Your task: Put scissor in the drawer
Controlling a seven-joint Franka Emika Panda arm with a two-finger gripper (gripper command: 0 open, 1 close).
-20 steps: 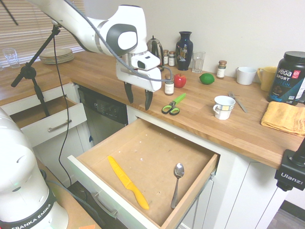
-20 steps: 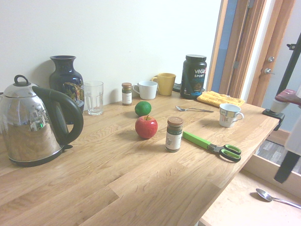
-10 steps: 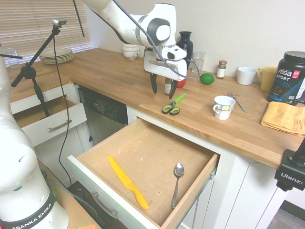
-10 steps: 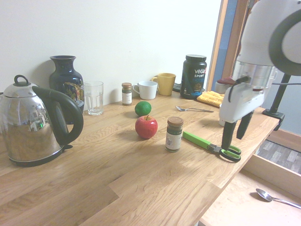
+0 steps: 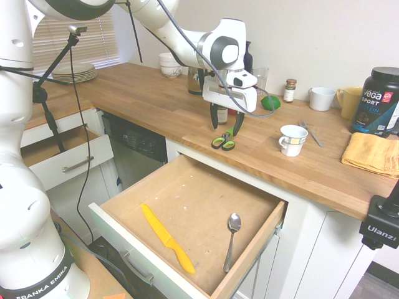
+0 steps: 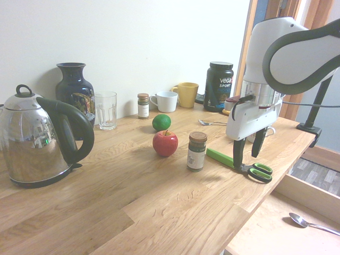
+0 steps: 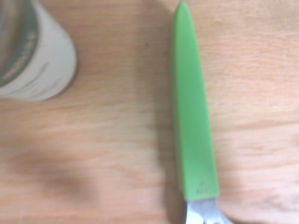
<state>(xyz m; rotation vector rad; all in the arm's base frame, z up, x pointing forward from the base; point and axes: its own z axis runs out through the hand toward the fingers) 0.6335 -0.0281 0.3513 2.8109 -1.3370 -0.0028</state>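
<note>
Nearest me, the drawer [image 5: 202,208] stays open, ready for the drop. Beyond it, my gripper [image 5: 225,131] has moved across, and now hangs above the scissors [image 5: 225,137] lying on the counter, so I judge the grasp comes next. The fingers stand wide apart, holding nothing; neither touches the scissors. Farther back, the spice jar [image 6: 196,155] stands close enough to risk a knock
</note>
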